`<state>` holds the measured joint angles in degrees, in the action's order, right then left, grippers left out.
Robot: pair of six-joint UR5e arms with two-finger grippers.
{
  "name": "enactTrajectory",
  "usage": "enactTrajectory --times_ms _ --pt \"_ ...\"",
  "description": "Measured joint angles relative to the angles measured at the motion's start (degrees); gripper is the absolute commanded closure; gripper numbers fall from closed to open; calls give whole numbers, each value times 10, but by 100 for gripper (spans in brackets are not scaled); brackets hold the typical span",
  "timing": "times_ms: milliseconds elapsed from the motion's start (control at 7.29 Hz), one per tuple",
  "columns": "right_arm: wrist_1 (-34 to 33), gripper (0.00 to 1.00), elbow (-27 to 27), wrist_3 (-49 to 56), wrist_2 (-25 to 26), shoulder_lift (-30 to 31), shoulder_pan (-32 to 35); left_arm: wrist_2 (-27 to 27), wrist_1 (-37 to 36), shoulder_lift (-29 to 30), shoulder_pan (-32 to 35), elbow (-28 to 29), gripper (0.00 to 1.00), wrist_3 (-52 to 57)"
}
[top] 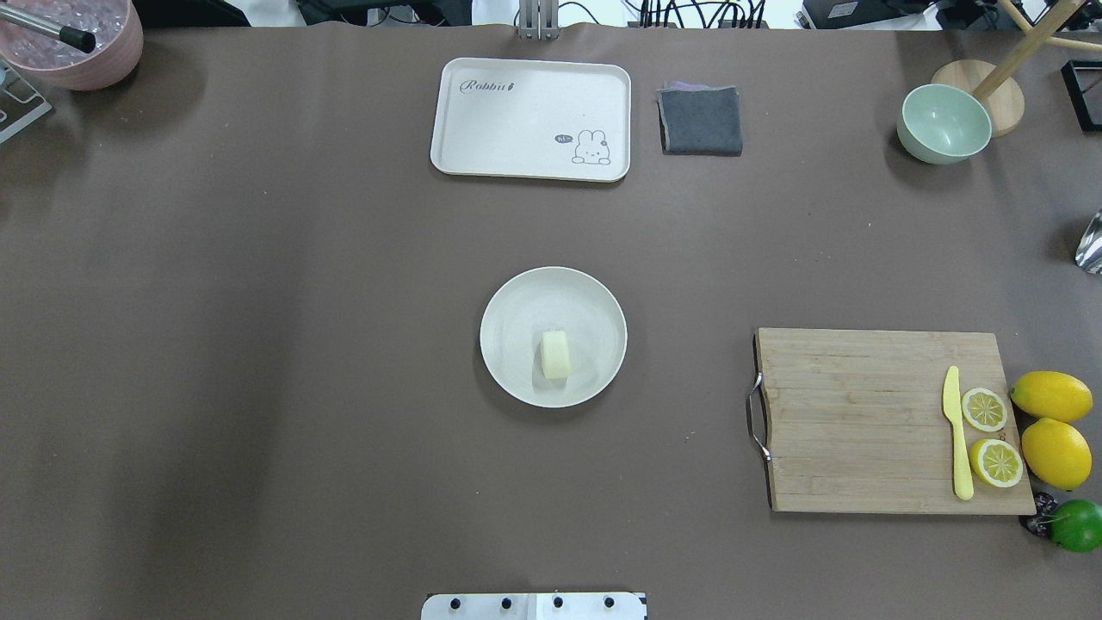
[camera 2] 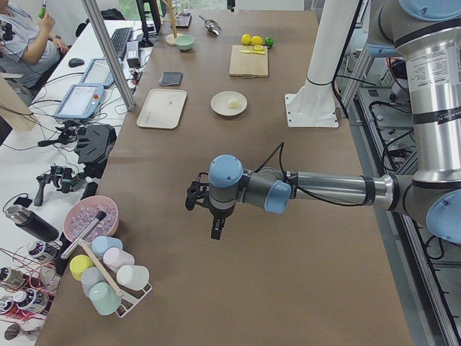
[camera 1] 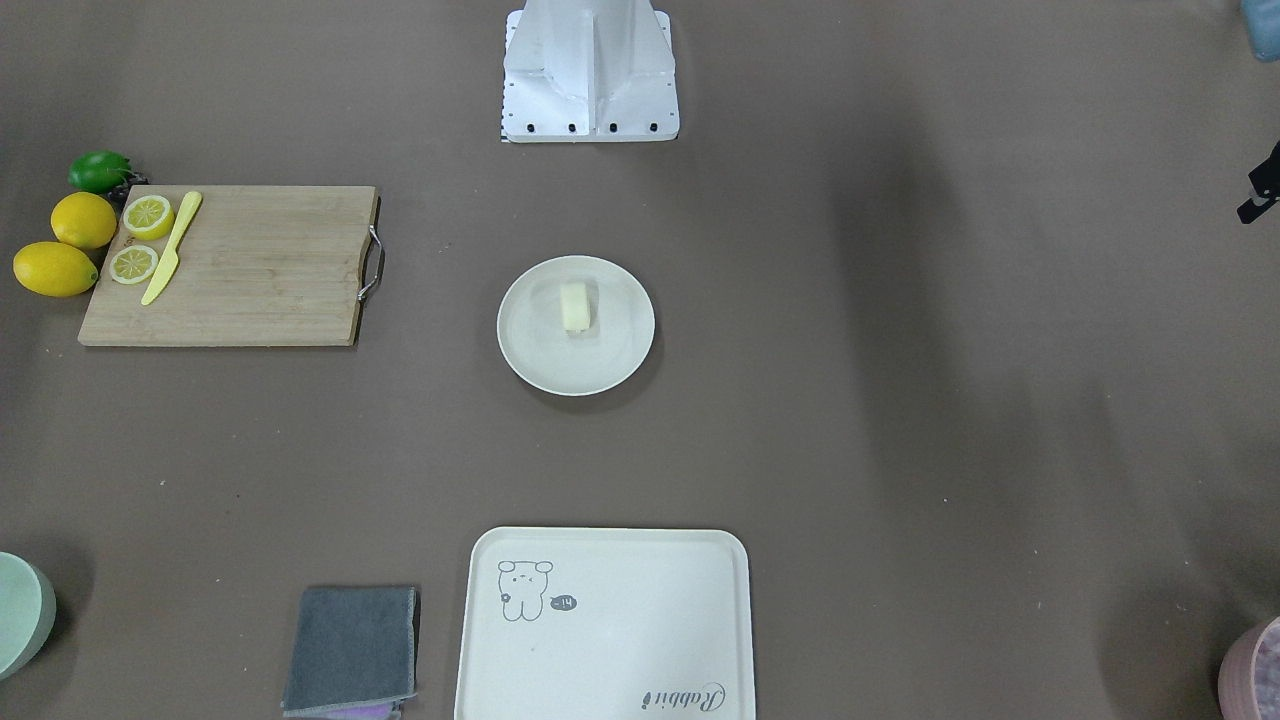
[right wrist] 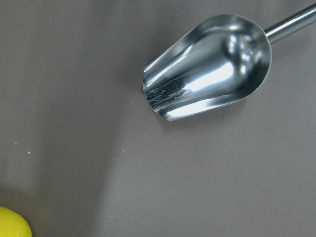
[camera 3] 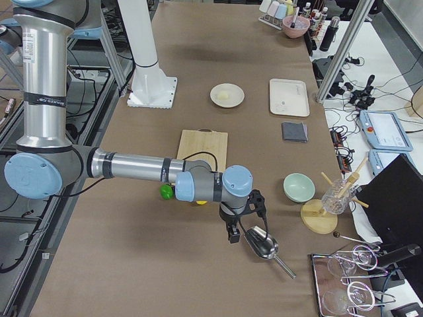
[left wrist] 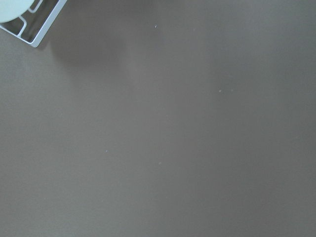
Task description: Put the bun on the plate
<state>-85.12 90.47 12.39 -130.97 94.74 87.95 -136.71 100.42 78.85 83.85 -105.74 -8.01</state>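
Overhead exterior view, and the bun (top: 555, 354) is lying on the plate (top: 516, 301), just toward the robot from the plate's centre, its long axis running straight away from the robot. Looks like the job's done! The left gripper (camera 2: 215, 225) hangs well off to the plate's left and the right gripper (camera 3: 232, 231) well off to its right, neither clearly nearer. Open or closed? These side views don't let me tell.
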Motion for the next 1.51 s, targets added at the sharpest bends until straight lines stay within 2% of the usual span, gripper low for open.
enactTrajectory --times_ms 137,412,1510 --pt "0 0 -2 1 1 1 4 -7 -37 11 6 -13 2 -2" --pt "2 0 -3 2 2 2 8 -7 -59 13 16 -35 2 0" --pt "3 0 -1 2 1 9 15 -9 -35 10 18 -48 2 1"
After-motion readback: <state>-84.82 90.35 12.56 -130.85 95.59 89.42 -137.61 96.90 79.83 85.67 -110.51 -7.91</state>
